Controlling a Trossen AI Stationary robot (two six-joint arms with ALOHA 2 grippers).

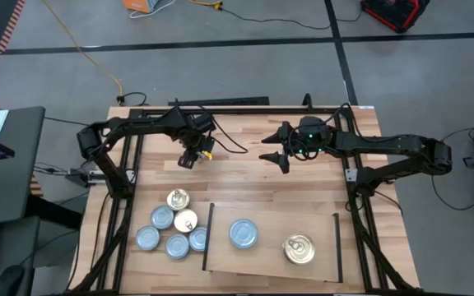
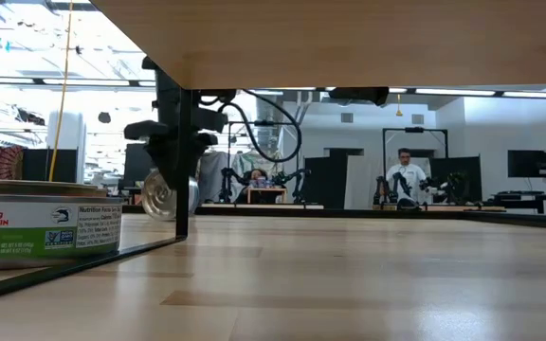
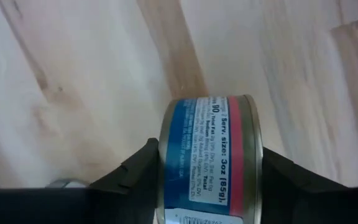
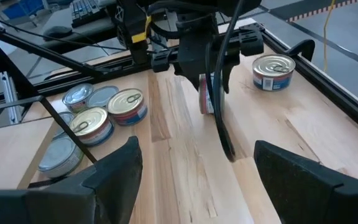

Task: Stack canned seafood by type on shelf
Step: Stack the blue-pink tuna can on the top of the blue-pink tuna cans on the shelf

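Observation:
My left gripper [image 1: 189, 158] hangs over the table's middle left, shut on a tin [image 3: 207, 155] with a blue and red label, turned on edge. My right gripper [image 1: 273, 156] stands open beside it toward the right, with nothing between its fingers [image 4: 117, 168]. Several tins [image 1: 171, 226], gold-lidded and silvery-blue, stand flat on the tabletop at the near left. On the shelf [image 1: 270, 265] stand one silvery-blue tin [image 1: 243, 233] and one gold-lidded tin [image 1: 299, 248]. My left gripper pinches the tin across its two flat ends, one finger [image 3: 135, 180] on each, beside the rims [image 3: 252, 155]. The fingers come from above, pointing steeply down. The tin sits on edge with its label wall facing up; whether its lower side touches the tabletop I cannot tell.
Another gold-lidded tin [image 4: 272, 71] stands alone on the tabletop beyond my left gripper. The shelf's black side strips [image 1: 206, 238] rise at its short sides. Bare tabletop [image 1: 245, 185] lies between the grippers and the shelf. People show in the room behind.

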